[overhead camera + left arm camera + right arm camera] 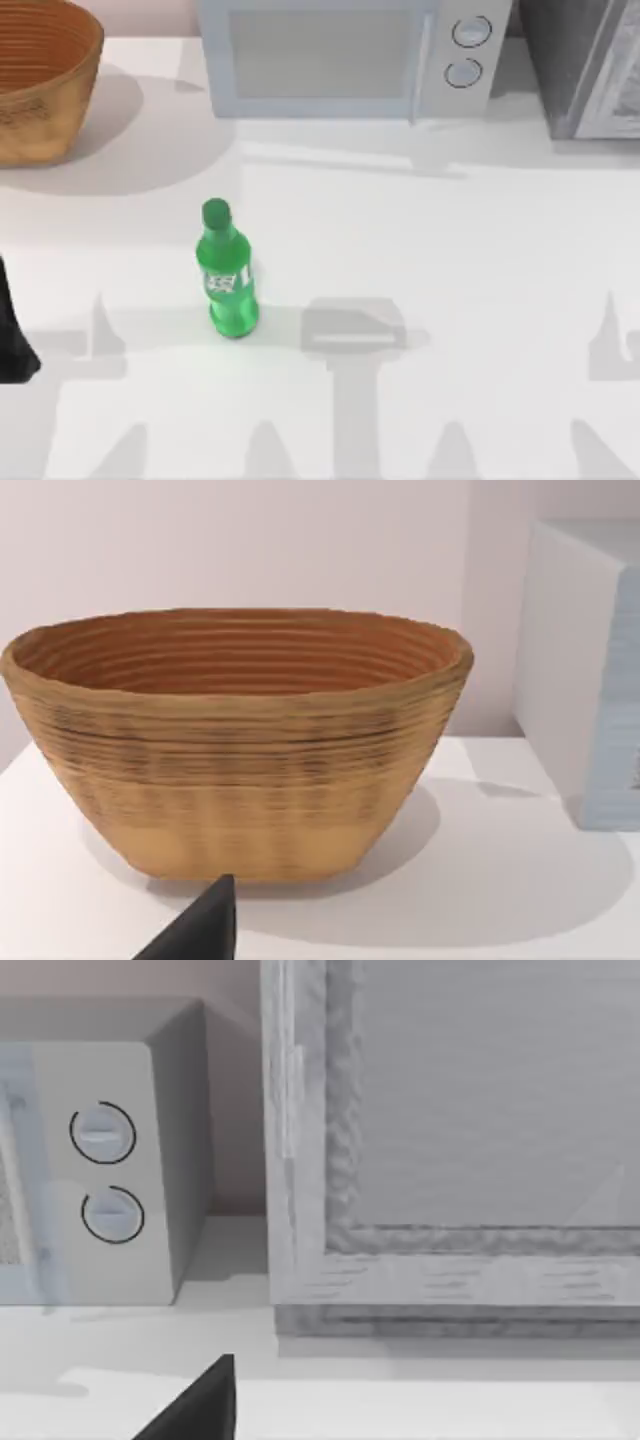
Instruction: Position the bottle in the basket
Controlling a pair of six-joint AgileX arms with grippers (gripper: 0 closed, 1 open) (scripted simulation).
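The basket is cut off at the top view's upper left corner.

bright green bottle with green cap and white-and-green label; tan-orange woven basket, ribbed brown inside; pale grey microwave with two ringed dials; white surface.

You're looking at a plain white desk. The small bright green plastic bottle stands left of centre. The round tan woven wicker basket sits at 10 o'clock, the pale grey microwave at 12, and a grey box-like cabinet at 2.
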